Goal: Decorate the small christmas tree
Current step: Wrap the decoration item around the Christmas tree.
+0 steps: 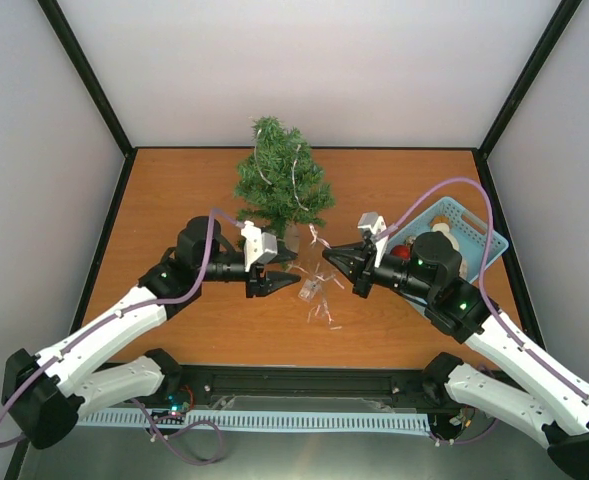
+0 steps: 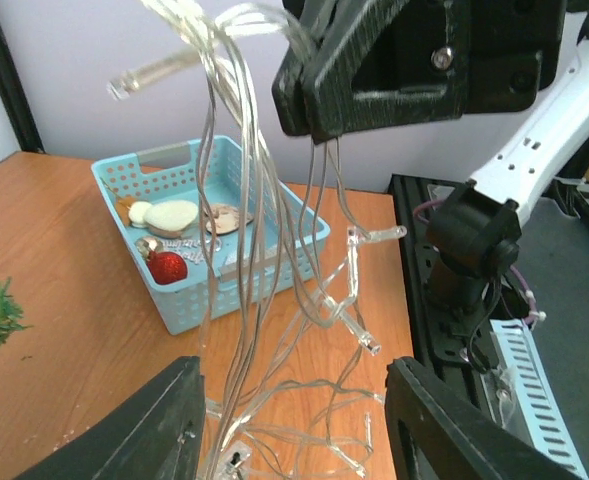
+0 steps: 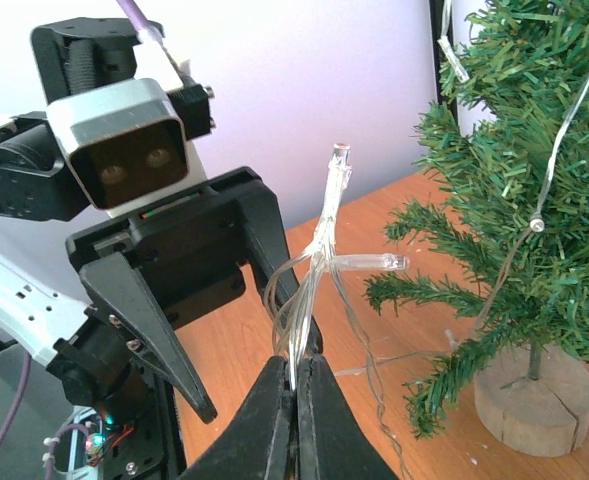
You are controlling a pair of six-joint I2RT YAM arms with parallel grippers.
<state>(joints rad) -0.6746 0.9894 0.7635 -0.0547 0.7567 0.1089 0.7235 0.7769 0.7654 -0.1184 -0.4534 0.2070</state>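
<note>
Overhead, shows the tree [image 1: 282,180] upright at the back middle of the worktop [image 1: 174,190], lights [image 1: 314,290] partly draped over it and partly heaped in front, basket [image 1: 479,225] off to the right. Hard to tell there what the left gripper [image 1: 277,275] or right gripper [image 1: 329,258] holds, tips nearly meeting before the tree. From the left wrist, finds jaws spread and released, lights hanging loose between them, probably readied for a handover; tree cut to a sprig. From the right wrist, finds jaws clenched on the lights, held up clear for draping; basket hidden.
</note>
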